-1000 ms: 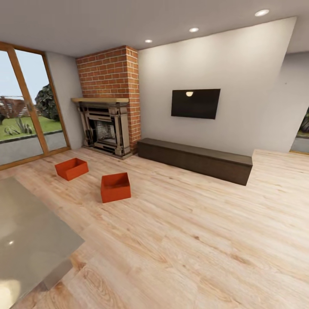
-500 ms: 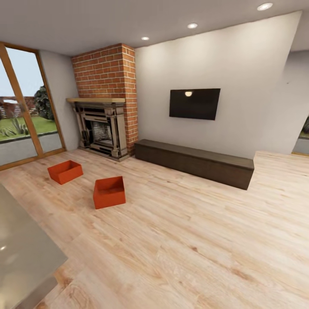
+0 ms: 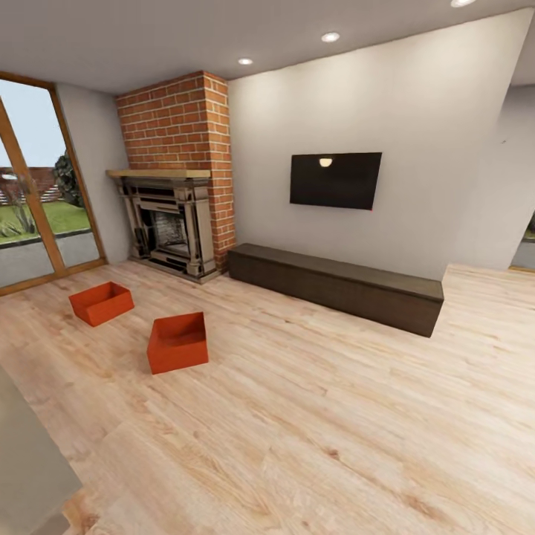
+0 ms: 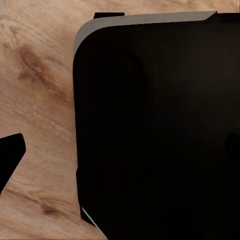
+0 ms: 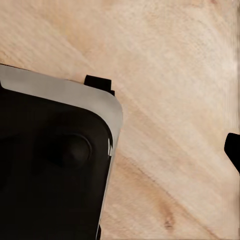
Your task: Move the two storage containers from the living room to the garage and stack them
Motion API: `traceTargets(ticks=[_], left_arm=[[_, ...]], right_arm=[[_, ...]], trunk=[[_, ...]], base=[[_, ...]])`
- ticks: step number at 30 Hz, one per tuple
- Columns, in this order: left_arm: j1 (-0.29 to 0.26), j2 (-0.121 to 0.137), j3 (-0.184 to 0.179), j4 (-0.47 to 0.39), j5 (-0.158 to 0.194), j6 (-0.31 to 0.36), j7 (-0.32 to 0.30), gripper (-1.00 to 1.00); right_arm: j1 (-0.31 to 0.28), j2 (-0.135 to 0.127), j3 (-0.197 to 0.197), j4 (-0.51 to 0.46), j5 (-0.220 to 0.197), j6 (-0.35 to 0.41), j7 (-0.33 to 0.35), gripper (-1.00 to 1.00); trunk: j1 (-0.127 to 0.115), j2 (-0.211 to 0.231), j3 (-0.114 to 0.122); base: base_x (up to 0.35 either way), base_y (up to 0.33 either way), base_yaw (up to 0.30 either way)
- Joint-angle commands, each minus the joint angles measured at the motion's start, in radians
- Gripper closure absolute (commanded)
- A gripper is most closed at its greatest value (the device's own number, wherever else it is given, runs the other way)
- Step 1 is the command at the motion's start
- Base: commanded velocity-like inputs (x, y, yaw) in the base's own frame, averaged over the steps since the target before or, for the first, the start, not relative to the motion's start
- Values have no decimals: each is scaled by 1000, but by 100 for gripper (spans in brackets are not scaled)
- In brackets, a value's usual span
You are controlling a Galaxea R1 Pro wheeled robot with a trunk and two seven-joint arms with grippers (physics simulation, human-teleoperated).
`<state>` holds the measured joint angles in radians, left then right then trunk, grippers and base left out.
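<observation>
**Two storage containers on the living-room floor, in front of the fireplace**

Landmark: the red brick fireplace stands in the corner of the living room, between the wood-framed glass door and the cream wall.

1. The first storage container, an orange-red open bin, sits on the light wood plank floor in front of the fireplace, toward the glass-door side. It is upright, open side up.
2. The second storage container sits on the same floor, farther out from the fireplace than the first. It is upright and lidless. The two bins lie near each other but apart, not touching.
3. A long dark low cabinet runs along the wall just beside the fireplace, on the side away from the door. A black wall-mounted screen hangs above it.
4. A grey surface shows at the near edge of the head view, well apart from the fireplace.

Gripper state: each wrist view shows a dark rounded body of the robot over the plank floor, with only a small dark finger tip at the picture's edge. Whether either gripper is released or clenched cannot be told. Neither bin is grasped.
</observation>
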<state>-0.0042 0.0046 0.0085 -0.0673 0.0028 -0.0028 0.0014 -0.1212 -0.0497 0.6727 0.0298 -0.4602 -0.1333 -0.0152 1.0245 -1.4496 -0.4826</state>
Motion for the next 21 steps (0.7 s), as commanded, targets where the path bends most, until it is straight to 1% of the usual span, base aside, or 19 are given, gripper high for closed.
traceTargets(ticks=[1, 21], left_arm=[[0, 0, 1, 0, 0, 0, 0, -100], [0, 1, 1, 0, 0, 0, 0, -100]], right_arm=[[-1, 1, 8, 2, -8, -5, 0, -100], [-1, 4, 8, 2, -8, -5, 0, -100]], trunk=[[1, 0, -1], [1, 0, -1]], base=[[315, -103, 0], [316, -81, 0]])
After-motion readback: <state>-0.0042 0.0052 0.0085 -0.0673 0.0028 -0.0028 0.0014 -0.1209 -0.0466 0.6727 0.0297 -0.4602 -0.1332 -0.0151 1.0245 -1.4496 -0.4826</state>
